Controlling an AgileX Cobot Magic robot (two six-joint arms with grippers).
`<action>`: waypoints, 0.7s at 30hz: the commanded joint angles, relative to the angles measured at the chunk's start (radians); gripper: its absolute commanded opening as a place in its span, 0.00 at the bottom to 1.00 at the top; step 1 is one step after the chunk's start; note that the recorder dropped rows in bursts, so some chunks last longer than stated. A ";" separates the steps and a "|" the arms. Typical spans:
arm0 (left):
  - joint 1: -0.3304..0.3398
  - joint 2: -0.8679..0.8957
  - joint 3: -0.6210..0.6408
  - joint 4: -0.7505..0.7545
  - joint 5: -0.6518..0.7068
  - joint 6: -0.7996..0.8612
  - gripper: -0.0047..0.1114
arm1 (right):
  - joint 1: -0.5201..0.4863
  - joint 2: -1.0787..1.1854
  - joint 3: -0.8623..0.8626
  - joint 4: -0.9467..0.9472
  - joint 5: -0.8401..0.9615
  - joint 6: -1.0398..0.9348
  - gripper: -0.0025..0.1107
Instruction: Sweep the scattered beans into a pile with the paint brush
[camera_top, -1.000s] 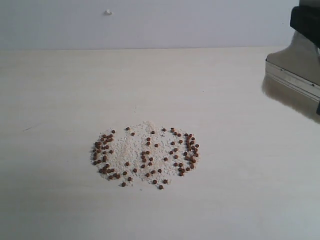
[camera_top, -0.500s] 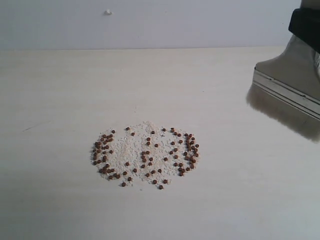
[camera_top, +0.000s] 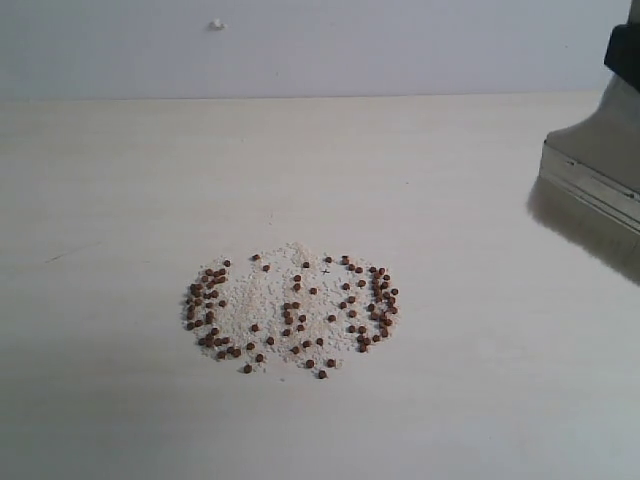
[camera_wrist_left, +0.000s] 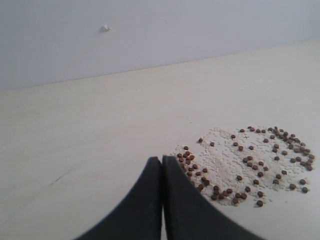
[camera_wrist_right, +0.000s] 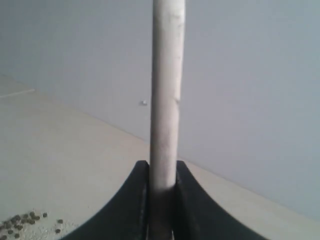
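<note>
The beans (camera_top: 290, 310) lie as small reddish-brown pellets in a rough oval patch on the pale table, mixed with off-white crumbs. They also show in the left wrist view as beans (camera_wrist_left: 250, 162) and at the edge of the right wrist view as beans (camera_wrist_right: 22, 220). The paint brush (camera_top: 595, 170) hangs at the far right, silver ferrule above the bristles (camera_top: 590, 225), well apart from the patch. My right gripper (camera_wrist_right: 163, 165) is shut on the brush handle (camera_wrist_right: 167, 90). My left gripper (camera_wrist_left: 161, 160) is shut on nothing, above the table and well back from the patch.
A pale wall (camera_top: 320, 45) with a small white speck (camera_top: 216, 24) rises behind the table's back edge (camera_top: 300, 97). The bare wooden tabletop (camera_top: 120, 200) stretches all around the patch.
The brush shifted slightly right at the right edge. The beans and the left gripper have not moved.
</note>
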 joint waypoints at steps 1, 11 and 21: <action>-0.004 -0.003 0.004 -0.003 0.003 0.003 0.04 | -0.003 0.010 -0.001 -0.433 -0.147 0.540 0.02; -0.004 -0.003 0.004 -0.001 0.003 0.003 0.04 | -0.003 -0.001 0.229 -1.761 -0.673 1.906 0.02; -0.004 -0.003 0.004 -0.001 0.003 0.003 0.04 | -0.003 0.014 0.231 -1.693 -0.660 1.780 0.02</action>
